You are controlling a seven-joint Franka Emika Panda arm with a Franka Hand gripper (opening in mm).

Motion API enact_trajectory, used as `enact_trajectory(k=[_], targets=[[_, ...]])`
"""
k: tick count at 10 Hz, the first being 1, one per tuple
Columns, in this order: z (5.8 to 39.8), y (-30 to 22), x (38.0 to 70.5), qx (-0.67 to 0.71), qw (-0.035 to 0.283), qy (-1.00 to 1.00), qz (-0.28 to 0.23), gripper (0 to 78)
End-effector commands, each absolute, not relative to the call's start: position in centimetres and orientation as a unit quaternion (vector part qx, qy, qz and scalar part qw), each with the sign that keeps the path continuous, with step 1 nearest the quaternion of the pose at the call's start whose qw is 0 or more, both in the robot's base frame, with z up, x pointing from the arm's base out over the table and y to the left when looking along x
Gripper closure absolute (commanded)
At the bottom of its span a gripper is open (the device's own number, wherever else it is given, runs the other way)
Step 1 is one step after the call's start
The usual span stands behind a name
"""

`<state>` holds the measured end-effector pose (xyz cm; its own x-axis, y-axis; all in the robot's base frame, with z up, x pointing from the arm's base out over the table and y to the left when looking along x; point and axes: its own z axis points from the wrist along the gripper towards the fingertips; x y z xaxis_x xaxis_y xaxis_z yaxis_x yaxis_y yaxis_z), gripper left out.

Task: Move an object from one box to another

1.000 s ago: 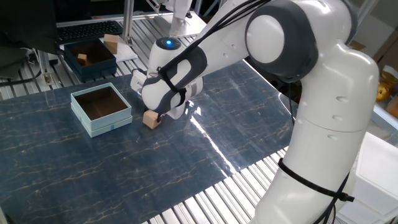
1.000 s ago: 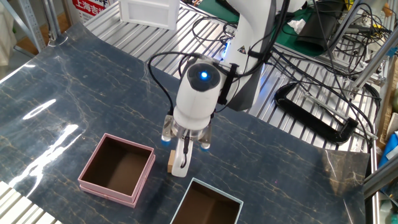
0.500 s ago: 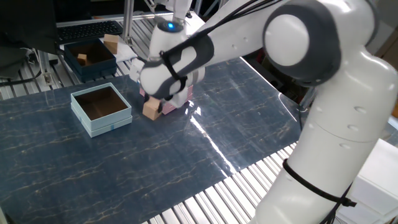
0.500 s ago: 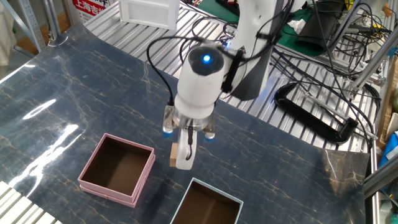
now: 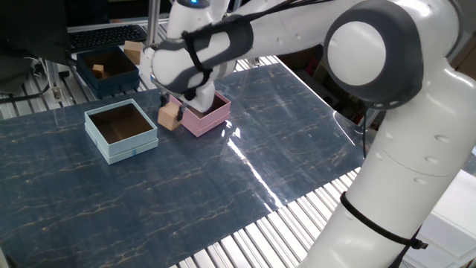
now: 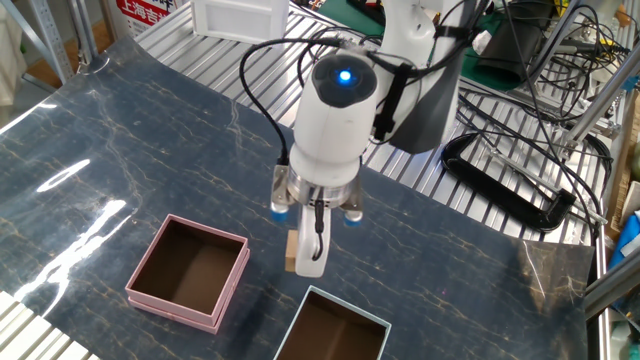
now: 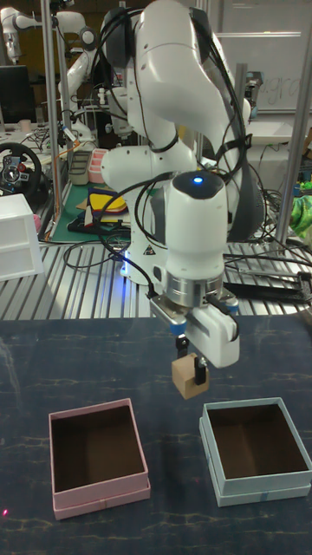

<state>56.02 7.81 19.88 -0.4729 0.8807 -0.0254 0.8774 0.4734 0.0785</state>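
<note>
My gripper [image 7: 192, 371] is shut on the small tan wooden cube [image 7: 184, 379] and holds it in the air, clear of the table. The cube [image 5: 169, 117] hangs over the gap between the pink box [image 5: 202, 125] and the light blue box [image 5: 123, 147]. Both boxes are open, show brown insides and hold nothing that I can see. Seen from the other side, the cube [image 6: 290, 250] hangs beside my gripper's white body [image 6: 311, 252], between the pink box [image 6: 185, 303] and the light blue box [image 6: 345, 308]. In the tall view the pink box [image 7: 100, 500] is lower left and the blue box [image 7: 260, 490] lower right.
A dark navy box [image 5: 111, 80] holding one small wooden block stands at the far left on the metal slats. A white frame [image 6: 240, 20] lies beyond the mat. Black cables [image 6: 520, 195] run behind the arm's base. A white drawer unit [image 7: 17, 234] stands at the left.
The gripper has risen from the table beside the pink box with the cube in it and has shifted toward the light blue box. The boxes have not moved.
</note>
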Motion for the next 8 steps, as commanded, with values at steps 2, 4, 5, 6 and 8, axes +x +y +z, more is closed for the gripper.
enact_trajectory(k=[2, 4, 5, 6, 8], targets=[[20.6, 9.0, 57.3, 0.531, 0.029, 0.847, 0.032, 76.2], [20.6, 9.5, 57.8, 0.531, 0.031, 0.846, 0.033, 76.2], [20.5, 9.6, 58.0, 0.530, 0.032, 0.847, 0.033, 76.2], [20.5, 9.6, 58.2, 0.529, 0.031, 0.847, 0.033, 76.2], [20.5, 9.6, 58.2, 0.505, 0.028, 0.862, 0.030, 76.2]])
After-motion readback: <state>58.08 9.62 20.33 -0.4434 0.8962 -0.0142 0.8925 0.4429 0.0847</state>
